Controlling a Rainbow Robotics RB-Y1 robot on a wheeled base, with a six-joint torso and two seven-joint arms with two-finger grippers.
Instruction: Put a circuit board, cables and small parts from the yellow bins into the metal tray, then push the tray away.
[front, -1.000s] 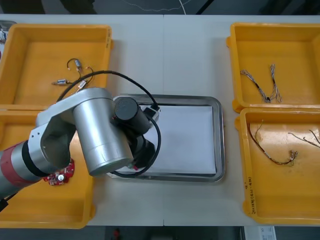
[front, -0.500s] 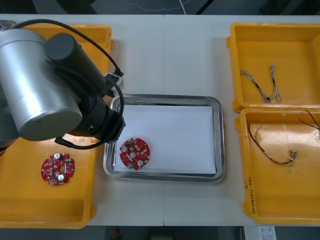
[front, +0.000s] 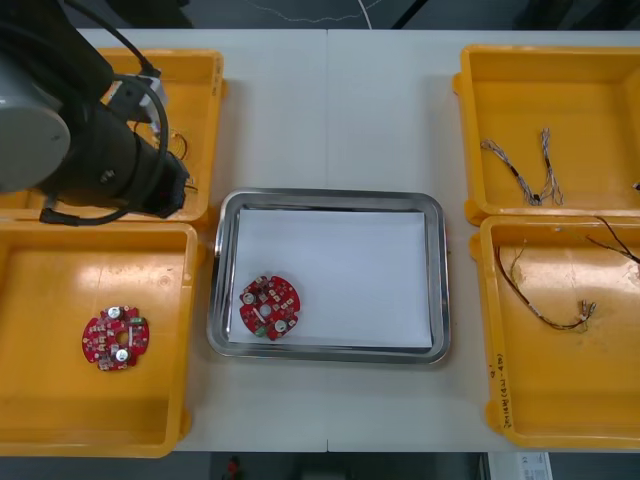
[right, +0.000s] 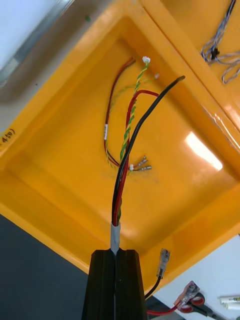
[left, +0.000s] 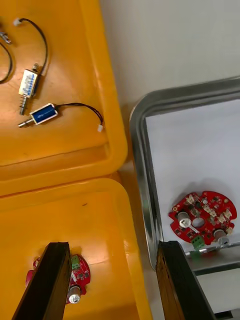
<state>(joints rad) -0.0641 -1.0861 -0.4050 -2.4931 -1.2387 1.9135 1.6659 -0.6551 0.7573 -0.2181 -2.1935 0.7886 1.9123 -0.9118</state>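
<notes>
- Left hand (left: 112, 244), fingers apart and empty, hovers over the far left bin's near edge, probably bound for the small metal parts (left: 31, 84) beyond.
- A circuit board (front: 269, 307) lies in the metal tray (front: 330, 196), by its left wall.
- Right hand (right: 116, 252) is clamped on a cable bundle (right: 131, 130) above the near right bin (right: 60, 165), likely to carry it trayward.

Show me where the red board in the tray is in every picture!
Front view: circuit board in the metal tray's near-left corner.
Left wrist view: same corner, by the left gripper's open fingers.
Right wrist view: yellow bin and cables instead.
Shared landmark: the tray's rim.
</notes>
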